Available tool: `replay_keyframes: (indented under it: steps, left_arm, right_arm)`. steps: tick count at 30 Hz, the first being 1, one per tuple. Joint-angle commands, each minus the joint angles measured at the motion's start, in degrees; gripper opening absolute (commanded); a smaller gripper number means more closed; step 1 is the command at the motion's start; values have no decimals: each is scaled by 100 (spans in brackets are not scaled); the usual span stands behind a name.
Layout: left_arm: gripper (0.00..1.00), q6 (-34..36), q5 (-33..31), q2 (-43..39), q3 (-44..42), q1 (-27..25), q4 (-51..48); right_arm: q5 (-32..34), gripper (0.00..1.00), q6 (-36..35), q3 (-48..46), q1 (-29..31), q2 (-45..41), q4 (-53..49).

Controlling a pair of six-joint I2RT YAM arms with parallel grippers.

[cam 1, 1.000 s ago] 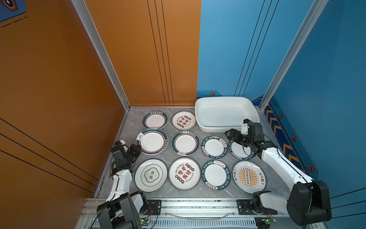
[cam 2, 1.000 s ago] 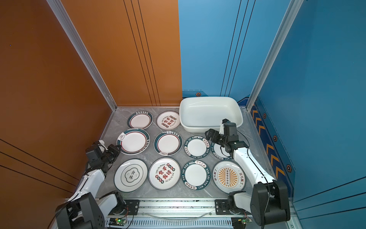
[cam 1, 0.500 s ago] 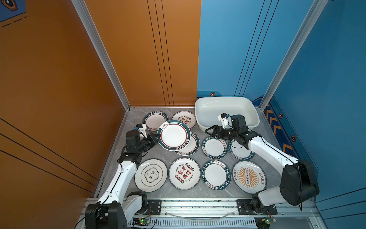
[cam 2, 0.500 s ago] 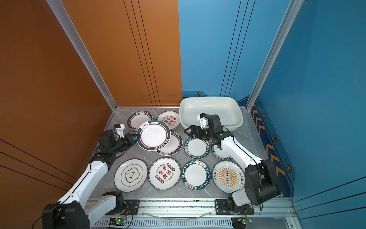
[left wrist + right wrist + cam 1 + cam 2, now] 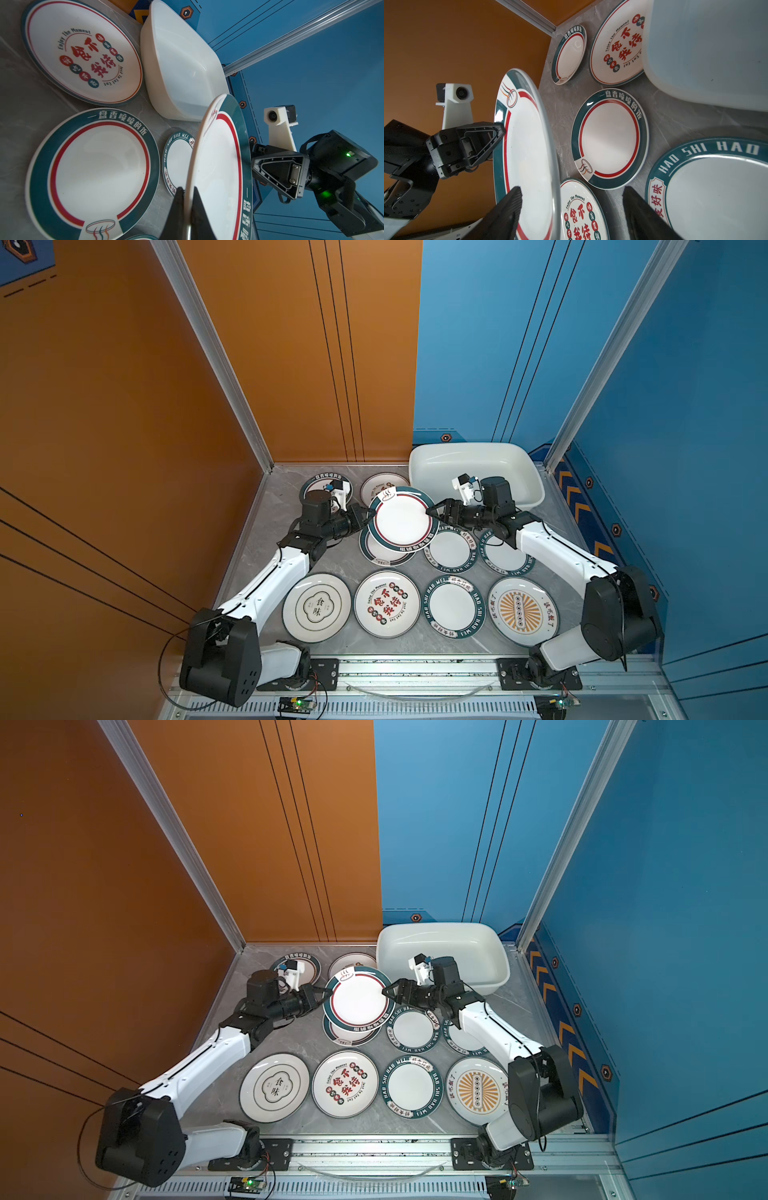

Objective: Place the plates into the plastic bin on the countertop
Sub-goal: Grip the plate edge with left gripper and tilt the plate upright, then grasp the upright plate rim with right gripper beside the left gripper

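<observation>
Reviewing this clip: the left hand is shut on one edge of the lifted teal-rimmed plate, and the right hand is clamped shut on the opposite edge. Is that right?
Not quite. The left hand is shut on the lifted plate, but the right hand is not clamped. The right wrist view shows its fingers standing wide apart, with the plate's opposite edge between them.

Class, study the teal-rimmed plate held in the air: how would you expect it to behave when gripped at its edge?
Probably stiff: the lifted plate looks flat and unbent though the left gripper pinches only its rim. Likely slippery, since its glaze looks glossy. It may pivot in that one-edge grip, because most of it overhangs.
</observation>
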Motion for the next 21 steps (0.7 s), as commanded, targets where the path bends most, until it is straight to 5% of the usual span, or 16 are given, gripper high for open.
replay_keyframes:
  steps: [1,13,18,21]
  left_arm:
    - [0,67,147,141,323,-156,276]
    - [0,247,192,453,686,-336,66]
    - [0,310,183,543,785,-363,-12]
    - [0,365,183,595,816,-372,-61]
  right_arm:
    - [-249,71,53,104,32,62,180]
    - [-549,37,204,-69,-3,78,325]
    - [-642,4,238,-26,-4,163,321]
    - [-644,0,237,-39,-4,168,311]
